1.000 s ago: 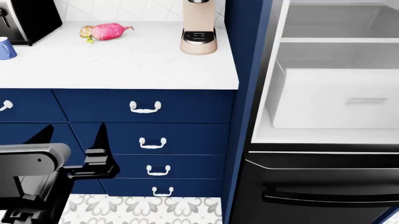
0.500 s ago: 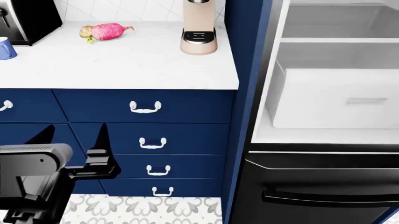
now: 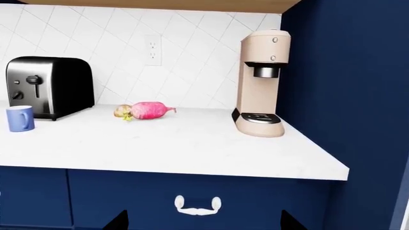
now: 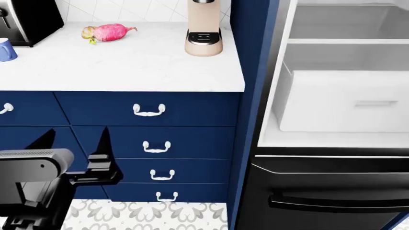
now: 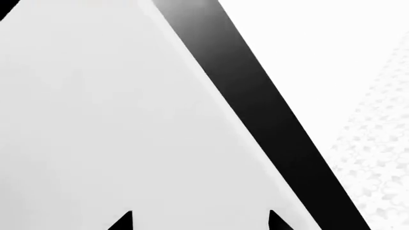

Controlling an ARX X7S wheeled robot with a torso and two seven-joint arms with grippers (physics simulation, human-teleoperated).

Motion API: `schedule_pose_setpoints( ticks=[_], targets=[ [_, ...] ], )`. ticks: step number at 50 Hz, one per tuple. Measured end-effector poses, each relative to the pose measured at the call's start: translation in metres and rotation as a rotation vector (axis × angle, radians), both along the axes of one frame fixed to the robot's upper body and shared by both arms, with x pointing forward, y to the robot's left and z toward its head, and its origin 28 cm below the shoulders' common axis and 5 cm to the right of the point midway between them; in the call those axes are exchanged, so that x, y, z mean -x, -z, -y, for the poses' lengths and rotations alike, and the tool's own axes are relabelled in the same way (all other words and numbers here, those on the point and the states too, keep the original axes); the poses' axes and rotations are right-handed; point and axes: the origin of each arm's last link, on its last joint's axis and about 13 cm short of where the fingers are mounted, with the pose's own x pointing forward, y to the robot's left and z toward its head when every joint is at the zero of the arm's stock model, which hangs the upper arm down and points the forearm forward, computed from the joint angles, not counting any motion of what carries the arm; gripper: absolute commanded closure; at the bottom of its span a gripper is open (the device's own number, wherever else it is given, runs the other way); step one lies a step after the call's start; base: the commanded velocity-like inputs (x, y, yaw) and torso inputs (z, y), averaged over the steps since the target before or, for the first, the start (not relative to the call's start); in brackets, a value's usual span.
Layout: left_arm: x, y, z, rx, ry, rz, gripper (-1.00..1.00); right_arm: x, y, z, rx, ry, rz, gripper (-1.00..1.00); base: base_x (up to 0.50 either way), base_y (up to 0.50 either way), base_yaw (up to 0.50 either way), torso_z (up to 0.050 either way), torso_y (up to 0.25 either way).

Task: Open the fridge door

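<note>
Fridge interior (image 4: 345, 72) lies bare to the head camera at the right, showing a white shelf and a white bin (image 4: 345, 103). The fridge door itself does not appear in that view, so it is already swung clear of the opening. Below the opening sits the dark freezer drawer (image 4: 326, 182), shut, with its black handle (image 4: 332, 203) running horizontally.

The right wrist camera is filled by a broad pale-grey panel with a dark band along one edge, and this looks to be the fridge door (image 5: 96, 120). The band crosses that picture on a slant, so the long edge of the door is clear there, but its true direction in the room cannot be told from it. The right tool (image 5: 198, 221) faces this panel with its two dark fingertips spread apart and nothing between them. Whether it touches the panel cannot be told.

The left tool (image 4: 73, 141) hangs low in front of the navy drawers (image 4: 191, 110), left of the fridge, with its fingers apart and empty, pointing up toward the counter (image 4: 128, 67). On the counter stand a beige coffee maker (image 4: 204, 28), a pink radish (image 4: 110, 32), a black toaster (image 4: 28, 19) and a blue mug (image 4: 5, 49).
</note>
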Motion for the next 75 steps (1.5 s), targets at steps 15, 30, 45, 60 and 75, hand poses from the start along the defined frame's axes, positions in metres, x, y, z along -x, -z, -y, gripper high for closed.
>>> schedule_pose_setpoints(
  ticks=[15, 30, 45, 60, 75],
  targets=[
    [0.000, 0.000, 0.000, -0.001, -0.002, -0.002, -1.00, 0.010, -0.001, 0.041, -0.021, 0.142, -0.053, -1.00, 0.00, 0.00, 0.00, 0.001, 0.000],
    [-0.002, 0.001, 0.000, -0.004, -0.002, -0.006, -1.00, 0.016, -0.005, 0.075, -0.039, 0.250, -0.003, -1.00, 0.00, 0.00, 0.00, 0.002, 0.000],
    [-0.003, 0.002, 0.001, -0.005, -0.003, -0.009, -1.00, 0.034, -0.001, 0.109, 0.007, 0.221, -0.006, -1.00, 0.00, 0.00, 0.00, 0.003, 0.000],
    [-0.002, 0.002, -0.001, -0.007, -0.009, -0.010, -1.00, 0.055, 0.013, 0.124, 0.110, 0.070, -0.123, -1.00, 0.00, 0.00, 0.00, 0.002, 0.000],
    [-0.001, 0.003, -0.001, -0.007, -0.012, -0.012, -1.00, 0.059, 0.013, 0.125, 0.201, -0.020, -0.051, -1.00, 0.00, 0.00, 0.00, 0.002, 0.000]
  ],
)
